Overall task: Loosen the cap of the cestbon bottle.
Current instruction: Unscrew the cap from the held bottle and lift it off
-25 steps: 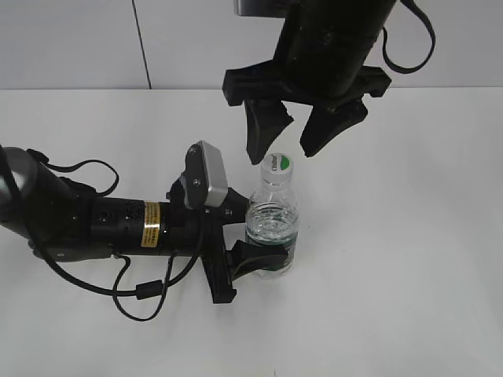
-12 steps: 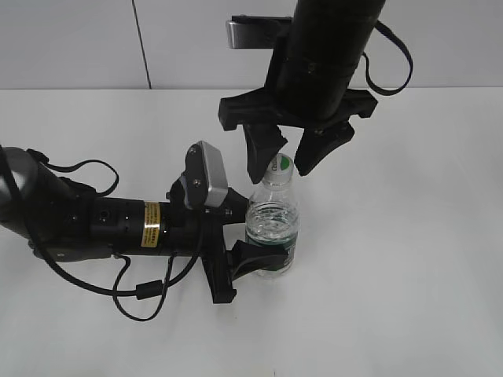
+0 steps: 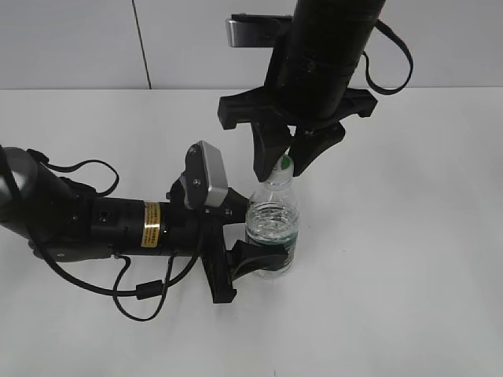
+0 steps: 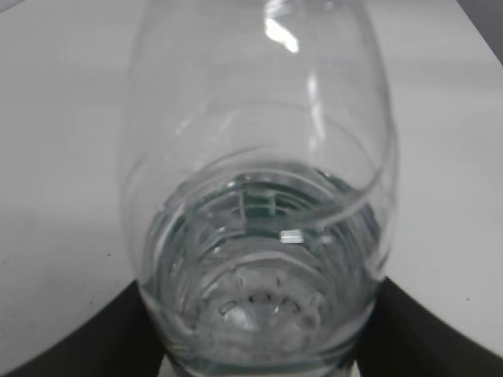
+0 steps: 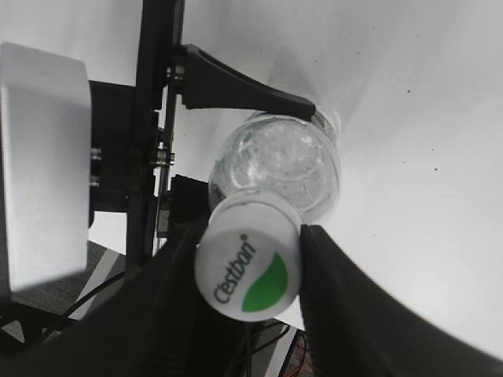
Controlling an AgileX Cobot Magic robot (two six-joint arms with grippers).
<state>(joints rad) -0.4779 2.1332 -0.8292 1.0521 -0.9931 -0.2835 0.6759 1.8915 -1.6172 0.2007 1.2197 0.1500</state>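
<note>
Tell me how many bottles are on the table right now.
1. The cestbon bottle stands upright near the table's middle, the left gripper around its lower body and the right gripper at its cap.

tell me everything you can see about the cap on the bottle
The cap is a small round white plastic screw cap with "Cestbon" in dark letters and a green leaf-shaped mark on its flat top. It sits on the neck of the upright clear bottle. The right gripper comes from above with its black jaws on either side of the cap's rim, touching or nearly so. Its top is partly hidden in the exterior view.
</note>
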